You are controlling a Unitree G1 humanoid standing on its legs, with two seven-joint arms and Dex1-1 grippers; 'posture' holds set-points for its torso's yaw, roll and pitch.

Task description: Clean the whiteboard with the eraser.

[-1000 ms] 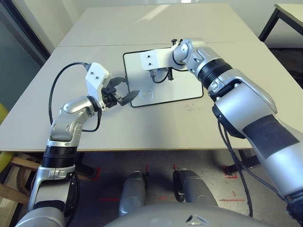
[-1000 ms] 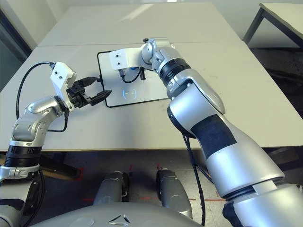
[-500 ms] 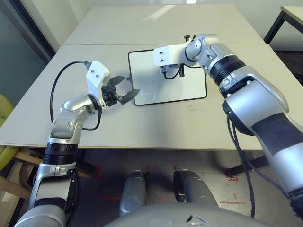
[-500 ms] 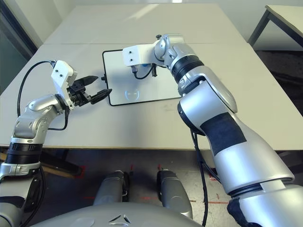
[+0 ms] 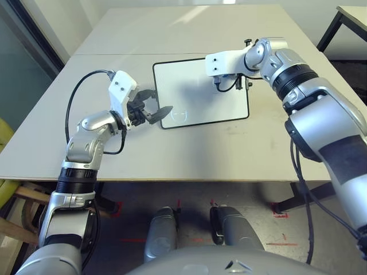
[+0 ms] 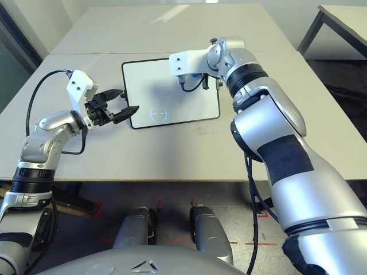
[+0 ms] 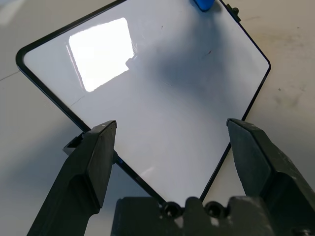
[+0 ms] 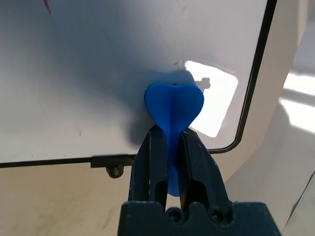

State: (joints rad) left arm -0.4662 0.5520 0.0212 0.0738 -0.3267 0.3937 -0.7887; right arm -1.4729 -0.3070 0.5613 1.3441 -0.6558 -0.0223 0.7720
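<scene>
The whiteboard lies flat at the table's middle, its surface nearly all white; a tiny red mark shows in the right wrist view. My right gripper is shut on the blue eraser, pressing it on the board near its far right corner. A bit of the eraser peeks out under the white wrist block. My left gripper stands open at the board's near left corner, its fingers straddling the black frame.
The grey table has free room in front of the board and behind it. A black cable loops off my left wrist. A second table stands at the far right.
My right gripper has swept the eraser to the right across the board, from its middle to its far right corner. My left gripper stays open at the board's left corner.
</scene>
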